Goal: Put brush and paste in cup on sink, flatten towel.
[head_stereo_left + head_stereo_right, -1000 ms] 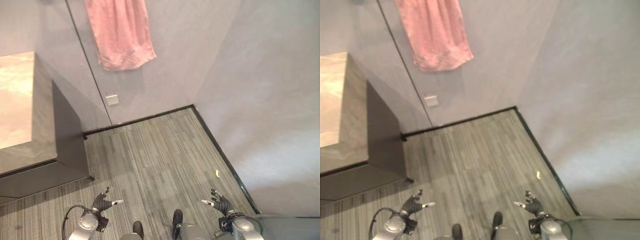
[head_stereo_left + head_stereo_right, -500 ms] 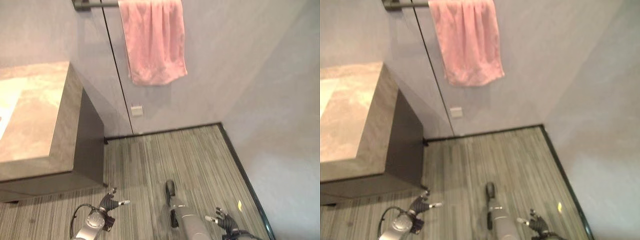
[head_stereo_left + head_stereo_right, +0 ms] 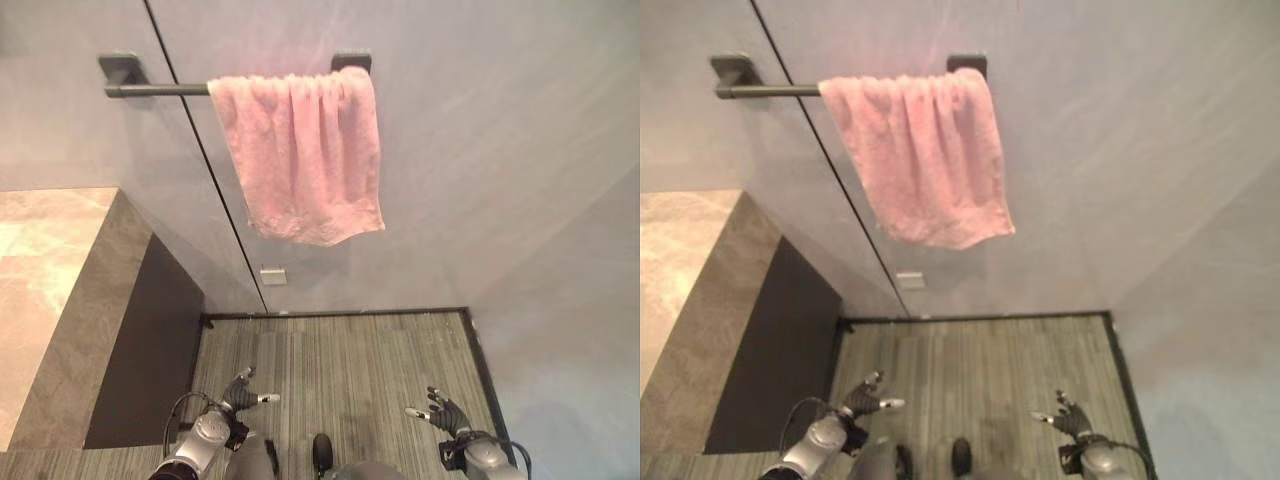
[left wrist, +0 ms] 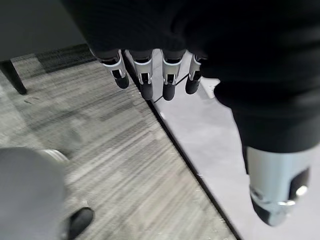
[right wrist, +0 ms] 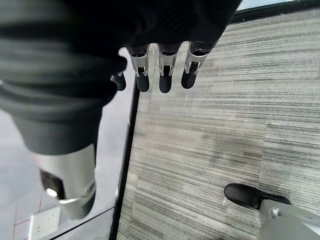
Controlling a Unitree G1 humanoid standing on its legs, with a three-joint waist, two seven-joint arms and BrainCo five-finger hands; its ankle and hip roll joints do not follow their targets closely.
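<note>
Both hands were seen low over the floor, each with relaxed, spread fingers and nothing held: the left hand [image 3: 240, 396] at the lower left, the right hand [image 3: 443, 412] at the lower right, well apart from each other. Compared with the earlier frames, the whole scene had been shifted downward by a rise of the camera, so no move of the things themselves was shown. The grey wall [image 3: 480, 150] was now seen across most of the picture, and the striped floor [image 3: 370, 360] was reduced to a band at the bottom. The stone sink counter [image 3: 50, 290], with its dark side panel, was seen at the left edge. The pink towel [image 3: 300, 155] was now seen whole, draped over the dark rail [image 3: 155, 90] and bunched toward the rail's right end, its lower edge hanging slanted. The rail's two wall mounts had come into sight. A small white wall outlet [image 3: 272, 275] was seen below the towel, just above the floor.
</note>
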